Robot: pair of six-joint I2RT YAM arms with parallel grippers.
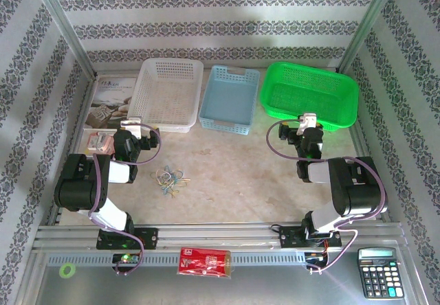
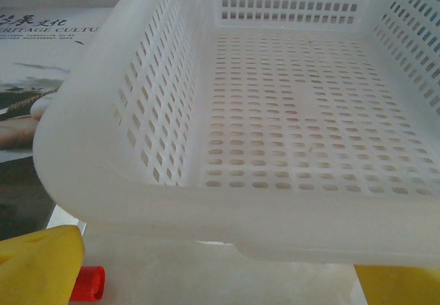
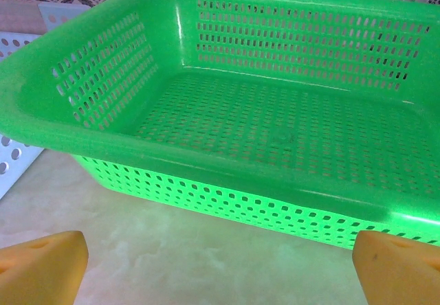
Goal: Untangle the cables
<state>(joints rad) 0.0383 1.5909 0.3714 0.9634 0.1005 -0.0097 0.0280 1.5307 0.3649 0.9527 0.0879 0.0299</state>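
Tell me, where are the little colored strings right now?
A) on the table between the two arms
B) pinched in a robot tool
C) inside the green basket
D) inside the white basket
A: the cables lie in a small tangle on the bare table, while the white basket and the green basket have nothing in them.

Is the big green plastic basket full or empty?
Empty. The green perforated plastic basket shows its bare holed floor in the right wrist view, nothing inside.

Behind the cables (image 1: pixel 170 178), which lie on the table (image 1: pixel 234 181), the left basket (image 1: pixel 168 92), middle basket (image 1: pixel 230 99) and right basket (image 1: pixel 309 92) stand in a row.
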